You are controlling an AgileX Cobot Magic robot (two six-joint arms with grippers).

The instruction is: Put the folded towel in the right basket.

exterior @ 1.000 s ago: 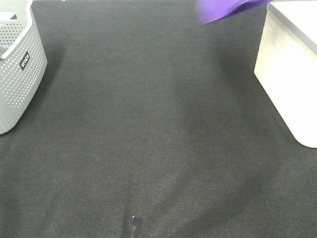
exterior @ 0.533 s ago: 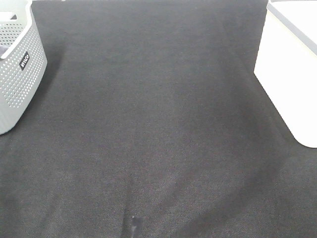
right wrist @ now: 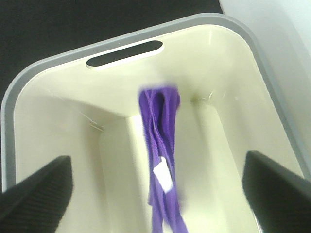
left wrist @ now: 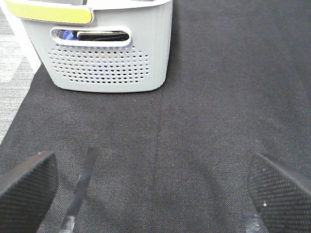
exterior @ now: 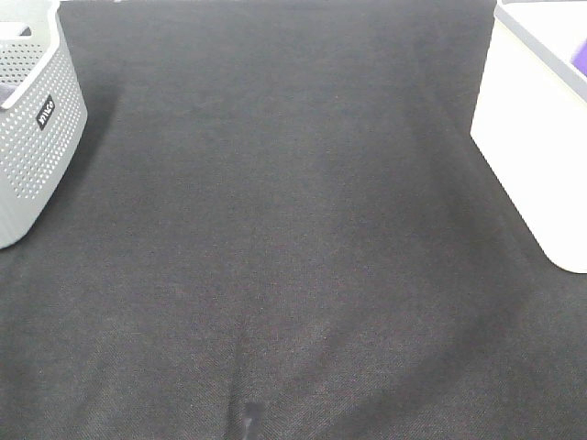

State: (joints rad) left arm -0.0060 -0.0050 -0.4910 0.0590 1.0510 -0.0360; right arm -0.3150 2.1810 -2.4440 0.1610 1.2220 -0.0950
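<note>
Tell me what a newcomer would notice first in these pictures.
The purple towel, blurred, stands out against the cream basket, showing inside it between the wide-open jaws of the right gripper. Next comes the grey perforated basket, at the far left in the exterior view. The black tablecloth stretches between the two baskets.
</note>
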